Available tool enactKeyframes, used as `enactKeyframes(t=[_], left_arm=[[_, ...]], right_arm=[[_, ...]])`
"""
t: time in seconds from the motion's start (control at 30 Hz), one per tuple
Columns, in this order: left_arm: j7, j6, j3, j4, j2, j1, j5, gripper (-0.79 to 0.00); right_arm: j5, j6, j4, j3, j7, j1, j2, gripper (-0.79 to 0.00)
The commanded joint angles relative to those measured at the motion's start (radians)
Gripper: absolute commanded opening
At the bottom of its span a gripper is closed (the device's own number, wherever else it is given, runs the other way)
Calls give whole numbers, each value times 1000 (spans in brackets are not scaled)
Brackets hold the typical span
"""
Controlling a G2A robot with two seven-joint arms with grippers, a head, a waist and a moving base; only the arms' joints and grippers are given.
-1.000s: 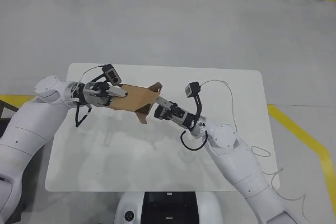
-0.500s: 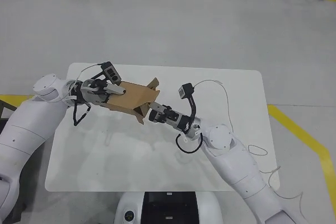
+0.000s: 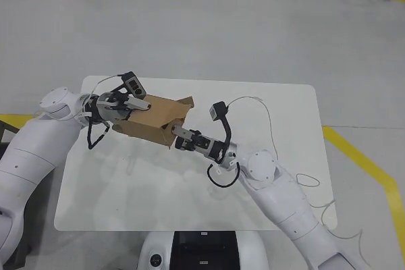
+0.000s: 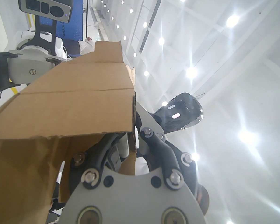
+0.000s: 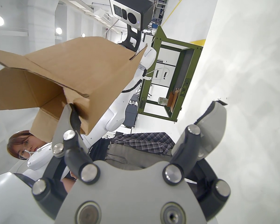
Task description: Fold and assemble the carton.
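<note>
Left gripper (image 3: 129, 106) clamps the carton (image 3: 155, 118) at its 9 o'clock end, toward the table's (image 3: 189, 196) 11 o'clock. Right gripper (image 3: 177, 131), spread wide, touches the 4 o'clock flap (image 5: 88, 108). Flap folding seems underway; next, press it inward squarely.

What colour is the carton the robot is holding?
The carton is plain brown, seen best in the top view.

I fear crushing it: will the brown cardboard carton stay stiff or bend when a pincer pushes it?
Probably light: the left pincer alone clamps the brown cardboard carton, at one end. Likely to bend at its creases: thin flaps splay open.
</note>
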Motion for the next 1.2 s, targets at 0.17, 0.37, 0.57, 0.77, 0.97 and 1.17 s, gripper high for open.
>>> enactKeyframes(t=[0.17, 0.37, 0.57, 0.77, 0.97, 1.17], left_arm=[[0, 0, 9, 10, -3, -11, -5, -785], [0, -9, 14, 20, -3, -17, 3, -785], [0, -45, 24, 48, -1, -21, 42, -785], [0, -125, 24, 110, -2, -31, 86, -785], [0, -199, 28, 197, -26, -49, 129, -785], [53, -217, 20, 270, -62, -67, 107, -785]], right_arm=[[-5, 0, -1, -1, -7, 5, -3, 0], [-2, -18, -10, 16, -23, -1, -1, 0], [0, -43, -36, 70, -40, -35, 10, 0], [52, -62, -85, 104, 0, -69, 19, 0], [89, -45, -125, 97, 57, -93, 24, 0], [127, -34, -147, 65, 90, -101, 21, 0]])
